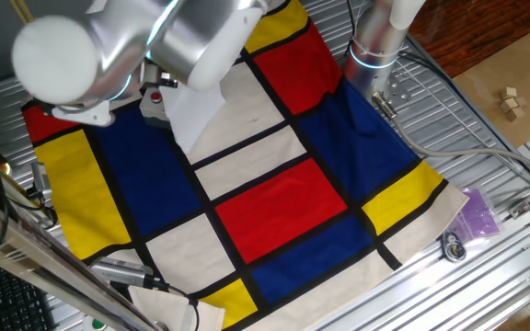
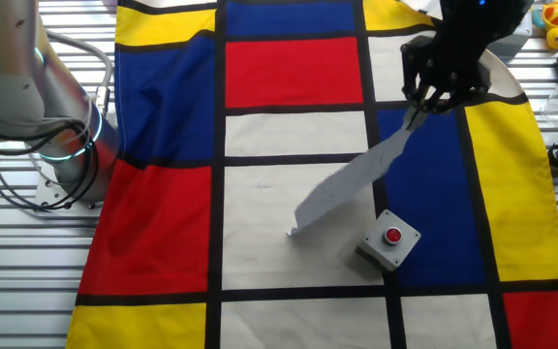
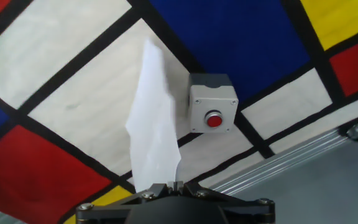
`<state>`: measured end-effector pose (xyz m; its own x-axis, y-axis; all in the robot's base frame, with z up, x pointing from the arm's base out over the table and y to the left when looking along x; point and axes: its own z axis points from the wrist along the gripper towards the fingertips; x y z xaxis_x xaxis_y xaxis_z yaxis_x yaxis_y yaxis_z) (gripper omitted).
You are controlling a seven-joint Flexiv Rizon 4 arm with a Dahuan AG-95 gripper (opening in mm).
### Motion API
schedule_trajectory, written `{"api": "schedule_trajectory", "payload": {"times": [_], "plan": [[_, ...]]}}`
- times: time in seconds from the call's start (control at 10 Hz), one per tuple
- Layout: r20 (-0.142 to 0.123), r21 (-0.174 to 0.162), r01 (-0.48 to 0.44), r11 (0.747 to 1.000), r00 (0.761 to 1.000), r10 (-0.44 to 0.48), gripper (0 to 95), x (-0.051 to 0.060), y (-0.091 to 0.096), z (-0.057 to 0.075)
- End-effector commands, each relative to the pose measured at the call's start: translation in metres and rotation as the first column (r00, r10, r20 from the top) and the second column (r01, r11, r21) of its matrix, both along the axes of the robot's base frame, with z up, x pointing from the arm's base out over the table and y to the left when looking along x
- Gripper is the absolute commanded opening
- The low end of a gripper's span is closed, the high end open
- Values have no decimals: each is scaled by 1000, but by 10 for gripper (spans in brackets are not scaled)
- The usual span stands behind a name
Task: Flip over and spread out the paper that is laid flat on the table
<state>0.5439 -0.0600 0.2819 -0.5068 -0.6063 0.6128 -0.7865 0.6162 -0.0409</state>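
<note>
One gripper (image 3: 176,185) clamped on one hanging paper (image 3: 154,124), beside one red-button box (image 3: 212,103) on the table (image 2: 289,136)

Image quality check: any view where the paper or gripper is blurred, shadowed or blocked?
Hand view: paper sharp, gripper cropped at the bottom edge. One fixed view: the blurred arm hides the gripper and the paper's top. The other fixed view: gripper dark, detail lost; paper looks grey.

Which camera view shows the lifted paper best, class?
The other fixed view: the paper shows full length, hanging from the gripper above the cloth. The hand view shows it foreshortened from above; in one fixed view the arm hides much of it.
</note>
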Motion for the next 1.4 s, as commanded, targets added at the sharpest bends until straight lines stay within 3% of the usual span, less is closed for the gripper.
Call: {"api": "schedule_trajectory", "payload": {"times": [0.1, 0.2, 0.6, 1.4], "plan": [[-5, 9, 61, 998, 998, -61, 0, -1, 3, 0], [-4, 8, 71, 997, 997, -71, 0, -1, 4, 0], [-40, 56, 190, 980, 981, -188, 0, 10, 12, -4], [-43, 61, 188, 980, 982, -186, 0, 5, 8, -8]]}}
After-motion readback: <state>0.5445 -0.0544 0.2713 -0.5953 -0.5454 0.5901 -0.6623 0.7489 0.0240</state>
